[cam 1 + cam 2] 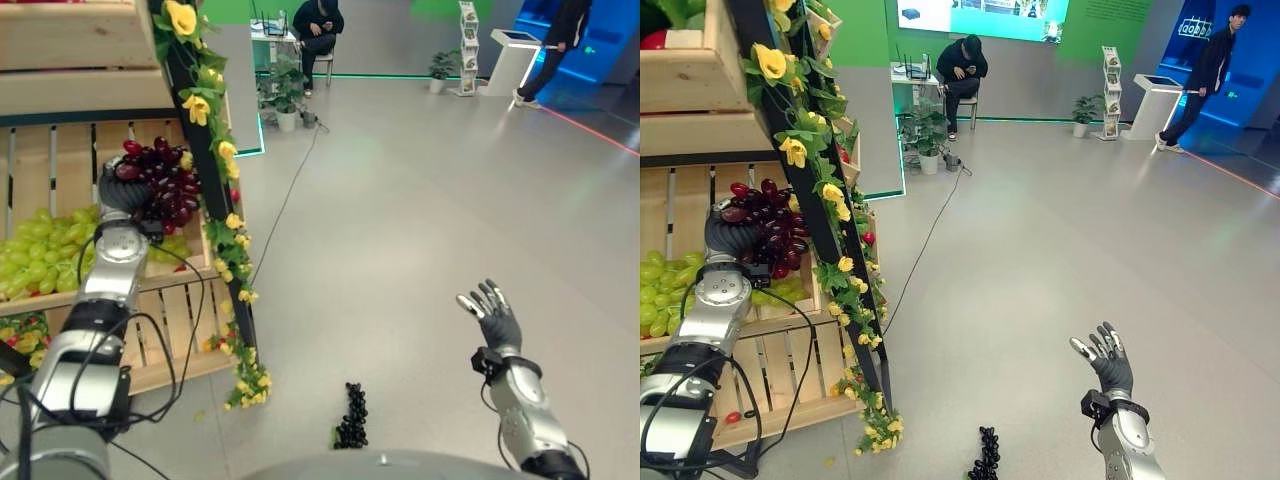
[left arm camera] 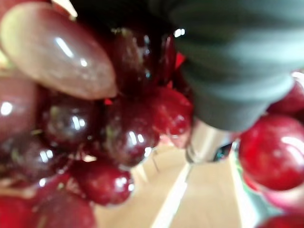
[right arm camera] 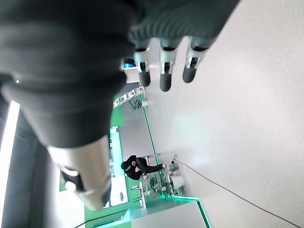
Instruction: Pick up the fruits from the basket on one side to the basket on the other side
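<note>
Left eye view: L hand [image 1: 122, 190] is up at the wooden crate [image 1: 60, 160] on the fruit stand, pushed into the red grapes [image 1: 160, 180]. Dark ribbed cover shows, fingers buried in the bunch, so can't tell if they're clenched or loose. Green grapes [image 1: 40, 250] lie just beside & below that hand, same shelf. Garland of yellow flowers [image 1: 225, 215] runs down the stand's dark post, on the side of the hand away from the green grapes. R hand [image 1: 490, 312] is raised over bare floor [image 1: 420, 200], well apart from the stand, fingers spread & straight, grasping nothing. A bunch of black grapes [image 1: 351, 415] lies on the floor between the two arms, nearer the R hand, not touching it.

Right eye view: same layout. Seated person [image 1: 962, 65] & a standing person [image 1: 1210, 70] far beyond the R hand, w/ potted plants [image 1: 928, 130] near the seated one.

Left wrist view: red grapes press right against the ribbed cover, all round it; wooden slats [image 2: 190, 199] past them. Fingers hidden.

Right wrist view: R hand's fingers [image 3: 165, 71] out straight in a row, released, floor, a seated person, plants & a wall beyond them.
</note>
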Available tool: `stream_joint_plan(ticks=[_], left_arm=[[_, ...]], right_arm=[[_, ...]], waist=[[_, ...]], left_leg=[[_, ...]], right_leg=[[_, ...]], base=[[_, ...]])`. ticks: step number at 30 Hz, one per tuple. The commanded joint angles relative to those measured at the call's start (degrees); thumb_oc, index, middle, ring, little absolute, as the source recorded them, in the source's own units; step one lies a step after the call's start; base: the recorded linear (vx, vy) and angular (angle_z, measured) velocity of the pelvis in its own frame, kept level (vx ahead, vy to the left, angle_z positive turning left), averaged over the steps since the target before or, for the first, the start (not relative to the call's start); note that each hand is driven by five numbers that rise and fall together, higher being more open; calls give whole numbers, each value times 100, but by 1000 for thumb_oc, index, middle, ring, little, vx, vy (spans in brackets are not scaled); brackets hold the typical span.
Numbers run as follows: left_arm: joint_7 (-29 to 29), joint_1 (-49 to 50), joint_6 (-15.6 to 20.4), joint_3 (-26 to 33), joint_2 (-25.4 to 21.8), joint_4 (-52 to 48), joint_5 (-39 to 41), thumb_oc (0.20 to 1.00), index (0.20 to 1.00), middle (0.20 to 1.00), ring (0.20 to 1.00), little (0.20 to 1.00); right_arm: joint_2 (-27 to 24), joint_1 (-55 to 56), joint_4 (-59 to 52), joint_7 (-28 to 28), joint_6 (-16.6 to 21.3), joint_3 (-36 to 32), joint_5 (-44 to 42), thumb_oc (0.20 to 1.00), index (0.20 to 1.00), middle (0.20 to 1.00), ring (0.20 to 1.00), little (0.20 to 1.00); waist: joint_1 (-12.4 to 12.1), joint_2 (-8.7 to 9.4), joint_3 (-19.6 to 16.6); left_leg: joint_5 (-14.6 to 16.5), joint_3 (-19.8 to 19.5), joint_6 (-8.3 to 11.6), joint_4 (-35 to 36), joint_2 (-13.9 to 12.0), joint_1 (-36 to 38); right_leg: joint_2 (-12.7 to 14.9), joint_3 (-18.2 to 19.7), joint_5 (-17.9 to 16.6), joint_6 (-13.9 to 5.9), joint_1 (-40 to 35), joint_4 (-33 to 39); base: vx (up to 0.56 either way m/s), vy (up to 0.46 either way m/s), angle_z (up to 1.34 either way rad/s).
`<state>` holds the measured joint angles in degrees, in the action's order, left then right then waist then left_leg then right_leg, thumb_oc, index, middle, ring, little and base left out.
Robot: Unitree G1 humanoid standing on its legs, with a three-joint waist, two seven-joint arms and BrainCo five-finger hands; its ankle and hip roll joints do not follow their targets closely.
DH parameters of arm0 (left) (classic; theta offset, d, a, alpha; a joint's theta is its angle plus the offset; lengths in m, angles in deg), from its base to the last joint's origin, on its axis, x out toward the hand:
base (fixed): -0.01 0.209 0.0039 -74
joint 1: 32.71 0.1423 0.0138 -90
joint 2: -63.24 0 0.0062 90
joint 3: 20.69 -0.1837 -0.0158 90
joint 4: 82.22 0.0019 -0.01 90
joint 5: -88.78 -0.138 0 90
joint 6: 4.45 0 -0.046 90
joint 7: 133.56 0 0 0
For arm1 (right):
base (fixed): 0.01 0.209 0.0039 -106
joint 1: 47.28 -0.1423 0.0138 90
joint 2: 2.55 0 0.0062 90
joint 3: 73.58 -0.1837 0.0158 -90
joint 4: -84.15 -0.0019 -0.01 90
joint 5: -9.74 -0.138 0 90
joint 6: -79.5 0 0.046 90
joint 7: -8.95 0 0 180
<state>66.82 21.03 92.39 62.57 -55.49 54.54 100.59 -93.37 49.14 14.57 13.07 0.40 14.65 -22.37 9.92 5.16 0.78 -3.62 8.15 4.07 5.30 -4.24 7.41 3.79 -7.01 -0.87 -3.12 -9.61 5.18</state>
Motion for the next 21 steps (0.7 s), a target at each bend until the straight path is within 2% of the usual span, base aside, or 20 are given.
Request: stream_joint_plan(ticks=[1, 3, 4, 5, 6, 7, 10, 11, 14, 21], left_arm=[[-12, -1062, 73, -20, -447, 617, -491, 200, 200, 200, 200, 200], [-106, -1276, -195, -416, -918, 985, -1536, 200, 200, 200, 200, 200], [-106, -1294, -194, -429, -920, 992, -1537, 200, 200, 200, 200, 200], [-228, -1457, -299, -923, -1374, 1127, -2619, 200, 200, 200, 200, 200], [-311, -1521, -407, -1214, -1640, 910, -3278, 200, 200, 200, 200, 200], [-341, -1508, -375, -1307, -1770, 941, -3525, 200, 200, 200, 200, 200], [-461, -1554, -366, -1494, -1926, 1073, -3847, 200, 200, 200, 200, 200], [-559, -1635, -409, -1726, -2029, 1172, -4164, 200, 200, 200, 200, 200], [-639, -1692, -480, -1993, -2124, 977, -4631, 200, 200, 200, 200, 200], [-955, -1486, -601, -2016, -2523, 402, -5254, 200, 200, 200, 200, 200]], right_arm=[[-356, -312, -188, -69, 260, -77, 151, 1000, 1000, 1000, 1000, 1000], [-415, -277, -192, -102, 286, -107, 193, 1000, 1000, 1000, 1000, 1000], [-407, -280, -192, -102, 286, -112, 194, 1000, 1000, 1000, 1000, 1000], [-428, -221, -247, -173, 351, -156, 189, 1000, 1000, 1000, 1000, 1000], [-440, -180, -235, -208, 384, -176, 174, 1000, 1000, 1000, 1000, 1000], [-451, -157, -246, -252, 395, -179, 155, 1000, 1000, 1000, 1000, 1000], [-455, -122, -244, -303, 418, -156, 98, 1000, 1000, 1000, 1000, 1000], [-472, -70, -227, -341, 439, -145, 65, 1000, 1000, 1000, 1000, 1000], [-462, -16, -207, -379, 462, -163, 22, 1000, 1000, 1000, 1000, 1000], [-432, 70, -248, -461, 428, -303, 2, 1000, 1000, 1000, 1000, 1000]], waist=[[-22, -192, -43], [-29, -213, -16], [-32, -207, -25], [-36, -227, -17], [-50, -230, -9], [-56, -232, -8], [-69, -232, -1], [-81, -230, 8], [-118, -217, 21], [-217, -178, 44]], left_leg=[[820, -28, -56, -384, -114, 212], [834, -13, -60, -390, -119, 237], [818, -14, -61, -389, -118, 216], [816, -5, -63, -386, -114, 208], [821, -12, -63, -392, -112, 209], [818, -13, -63, -395, -110, 196], [813, -3, -63, -394, -111, 192], [812, 5, -65, -383, -111, 189], [811, -12, -75, -383, -99, 184], [821, -85, -85, -406, -88, 131]], right_leg=[[164, -84, 832, -406, 90, -668], [166, -85, 839, -420, 71, -670], [167, -85, 823, -418, 89, -663], [176, -87, 819, -430, 105, -666], [181, -85, 822, -436, 100, -674], [183, -88, 822, -440, 108, -676], [190, -87, 812, -452, 112, -672], [191, -85, 807, -459, 104, -660], [196, -111, 804, -466, 97, -658], [211, -178, 818, -458, 88, -650]], base=[[0, 0, 0], [-5, 9, -4], [-10, 11, -7], [-14, 12, -9], [-14, 15, -13], [-10, 6, -11], [-3, 1, -2], [0, 0, 0], [0, 0, 0], [0, 0, 0]])
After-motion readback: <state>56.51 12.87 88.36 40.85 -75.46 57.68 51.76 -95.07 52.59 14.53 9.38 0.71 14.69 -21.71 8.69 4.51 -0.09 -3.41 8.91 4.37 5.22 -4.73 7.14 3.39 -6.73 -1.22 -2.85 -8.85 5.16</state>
